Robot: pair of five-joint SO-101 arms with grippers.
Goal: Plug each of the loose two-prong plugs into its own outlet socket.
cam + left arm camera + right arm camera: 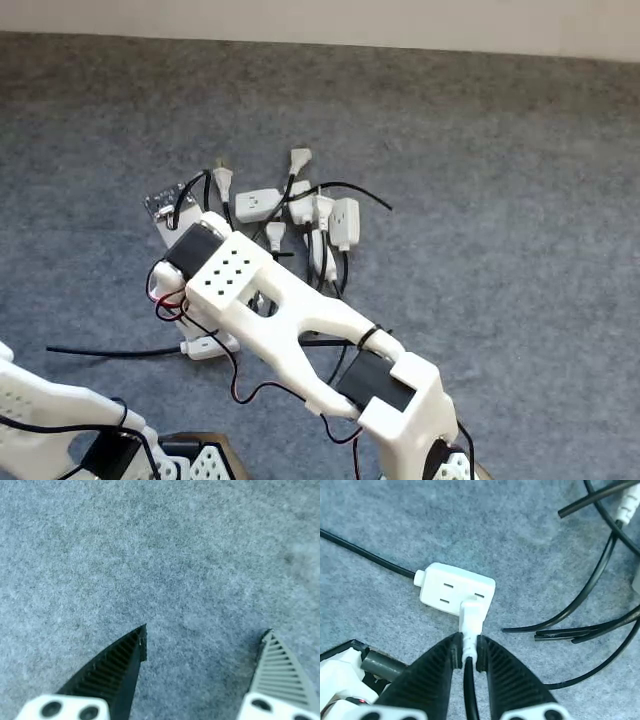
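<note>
My right gripper (467,644) is shut on a white two-prong plug (470,616) by its rear end, the black cord running back between the fingers. The plug's front meets the face of a white outlet block (451,586) at one of its end sockets; the prongs are hidden. In the high view this outlet block (204,347) lies under the right arm (290,310). My left gripper (206,631) hangs open over bare grey carpet, holding nothing. Farther back lie loose white plugs (222,179) (300,157) among other outlet blocks (257,205).
Black cords (590,595) loop across the carpet beside the held plug, and one cord (100,351) runs off left from the outlet block. The cluster of plugs and another outlet block (345,222) sits mid-table. The left arm (50,405) rests at the near left corner.
</note>
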